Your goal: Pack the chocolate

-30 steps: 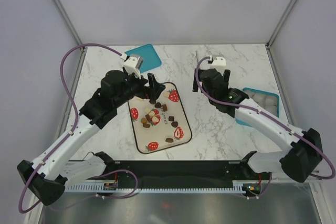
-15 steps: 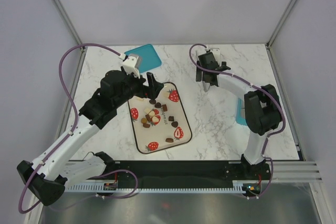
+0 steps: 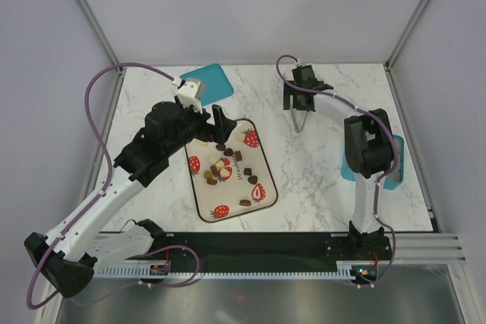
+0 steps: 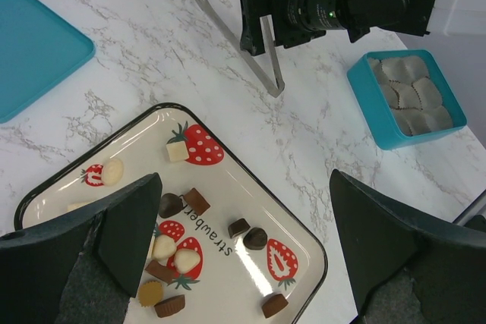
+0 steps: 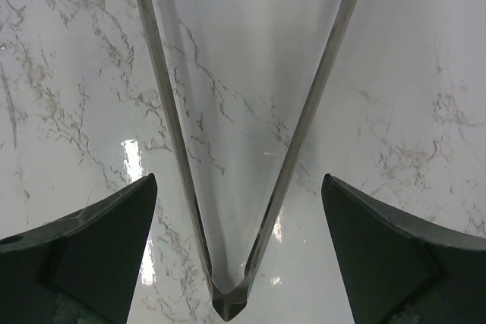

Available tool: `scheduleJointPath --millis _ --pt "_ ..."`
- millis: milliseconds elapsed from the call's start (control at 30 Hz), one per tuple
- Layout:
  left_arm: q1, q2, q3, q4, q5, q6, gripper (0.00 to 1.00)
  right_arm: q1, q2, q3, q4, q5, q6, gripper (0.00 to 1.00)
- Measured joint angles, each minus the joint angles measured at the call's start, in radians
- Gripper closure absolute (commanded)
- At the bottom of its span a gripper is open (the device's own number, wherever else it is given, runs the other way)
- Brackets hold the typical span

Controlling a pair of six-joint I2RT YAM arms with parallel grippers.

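Small chocolate pieces (image 4: 255, 237), dark brown, tan and cream-white, lie scattered on a strawberry-print tray (image 4: 304, 221); from above they cluster mid-tray (image 3: 220, 170). My left gripper (image 4: 244, 180) hovers open above the tray's far part (image 3: 263, 158), holding nothing. Metal tongs (image 5: 173, 134) lie on the marble, spread in a V. My right gripper (image 5: 239, 180) is open just above them, one finger on each side of their joined end. In the top view it (image 3: 298, 101) sits at the back of the table over the tongs (image 3: 298, 117).
A teal box (image 4: 364, 85) lined with paper cups stands at the right; in the top view the right arm covers most of it (image 3: 396, 158). A teal lid (image 3: 210, 82) lies at the back left. The tray (image 3: 205, 210) lies mid-table.
The right arm has come down, bringing its open gripper close over the tongs. The left arm has not moved.
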Motion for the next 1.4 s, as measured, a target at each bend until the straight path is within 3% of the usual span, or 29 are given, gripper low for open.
scheduleJointPath --millis 767,1200,1400 --pt "0.000 -0.006 0.000 0.000 0.000 0.011 0.00 -0.013 0.226 0.206 0.025 0.031 0.024 0.02" --pt "0.000 -0.014 0.000 0.000 0.000 0.012 0.00 -0.035 0.235 0.191 0.099 -0.024 0.027 0.04" --pt "0.000 -0.021 0.000 0.000 0.000 0.012 0.00 -0.040 0.235 0.191 0.101 -0.032 0.013 0.12"
